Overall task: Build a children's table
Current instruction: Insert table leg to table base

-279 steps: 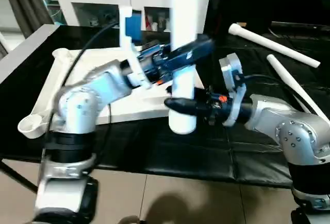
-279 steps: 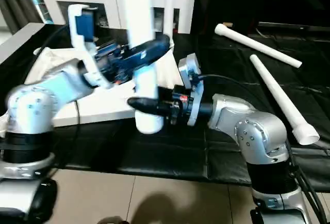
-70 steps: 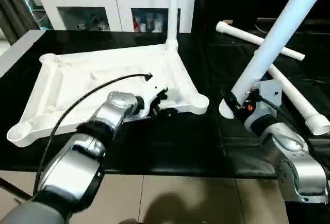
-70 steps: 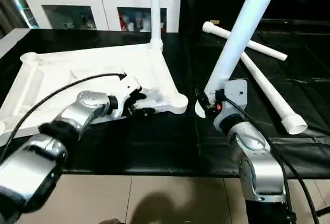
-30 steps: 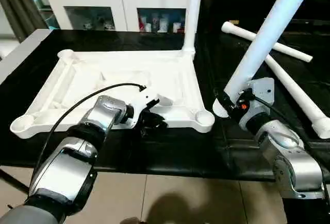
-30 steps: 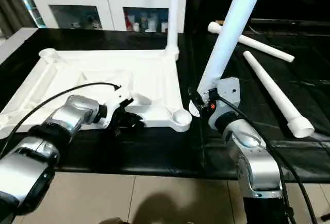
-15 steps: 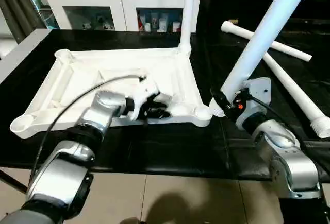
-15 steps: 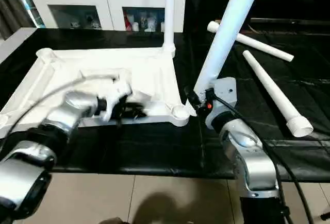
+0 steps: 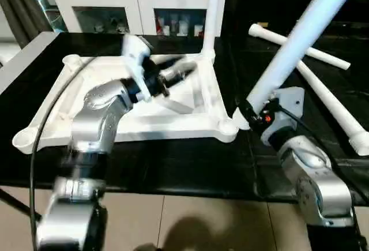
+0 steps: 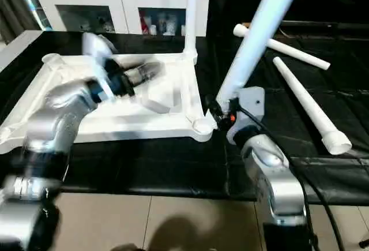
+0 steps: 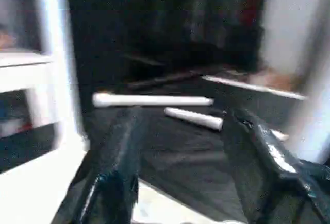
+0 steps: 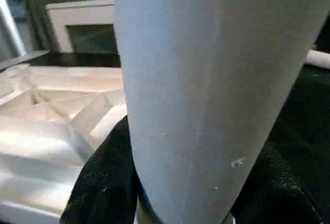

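Leaning up and rightward, a white leg [image 9: 300,37] is clamped by the right pincer [image 9: 249,115] over the black surface [image 9: 190,158]; the left pincer [image 11: 180,167] is held apart.

Even indoor light, dim behind; the left arm [image 9: 104,112] smears with motion blur, and its wrist view is soft.

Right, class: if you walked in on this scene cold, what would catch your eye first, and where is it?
First, the long white leg slanting up to the top right, clamped near its thick end by the right pincer beside the near right corner socket. Next, the upturned white tabletop on the black surface, with one leg already standing at its far right corner. Two more legs lie crossed at the right.
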